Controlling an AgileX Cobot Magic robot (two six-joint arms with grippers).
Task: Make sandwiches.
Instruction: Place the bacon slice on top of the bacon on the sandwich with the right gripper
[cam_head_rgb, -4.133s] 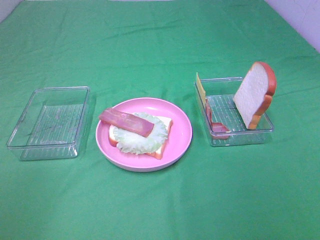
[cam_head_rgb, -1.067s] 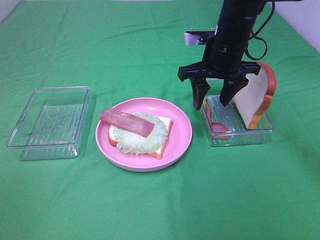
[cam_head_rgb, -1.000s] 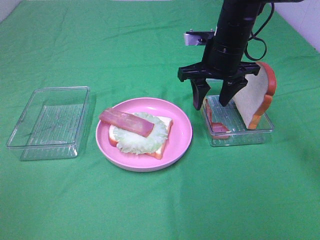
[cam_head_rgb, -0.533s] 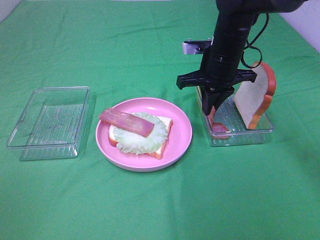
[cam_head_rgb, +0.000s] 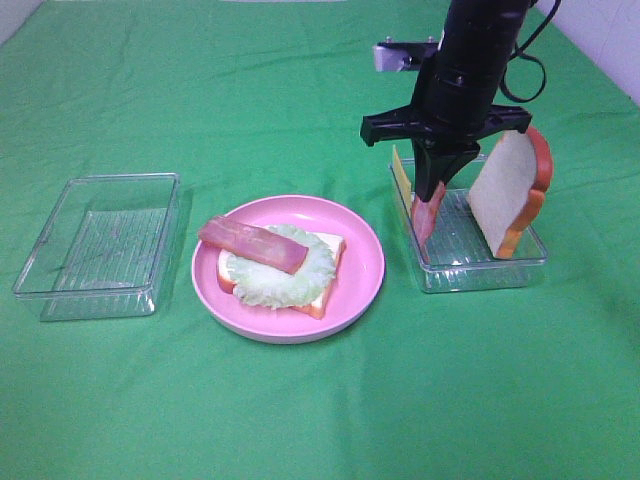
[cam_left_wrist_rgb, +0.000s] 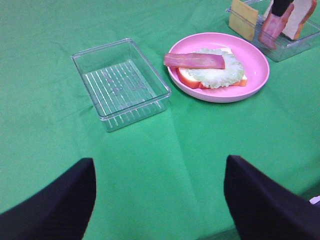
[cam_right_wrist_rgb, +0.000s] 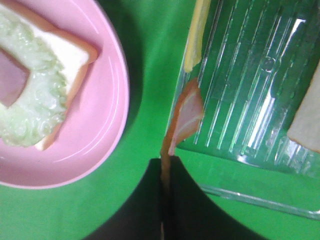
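Observation:
On the pink plate (cam_head_rgb: 360, 290) lies the sandwich stack: a bread slice (cam_head_rgb: 325, 290) with lettuce (cam_head_rgb: 285, 275) and one bacon strip (cam_head_rgb: 250, 243) on top. My right gripper (cam_head_rgb: 432, 190) is shut on a second bacon strip (cam_head_rgb: 427, 215) and holds it hanging over the left end of the right clear tray (cam_head_rgb: 480, 275); the strip shows in the right wrist view (cam_right_wrist_rgb: 184, 117) too. A yellow cheese square (cam_head_rgb: 400, 175) leans on that tray's left wall, and a bread slice (cam_head_rgb: 510, 190) stands at its right. My left gripper (cam_left_wrist_rgb: 160, 200) is open, high over the cloth near the front.
An empty clear tray (cam_head_rgb: 100, 245) stands left of the plate. Green cloth (cam_head_rgb: 320, 410) covers the whole table. A pale wall strip shows at the far right corner.
My right gripper came down into the right tray, shut on the bacon strip, and has lifted it up so that it hangs above the tray floor.

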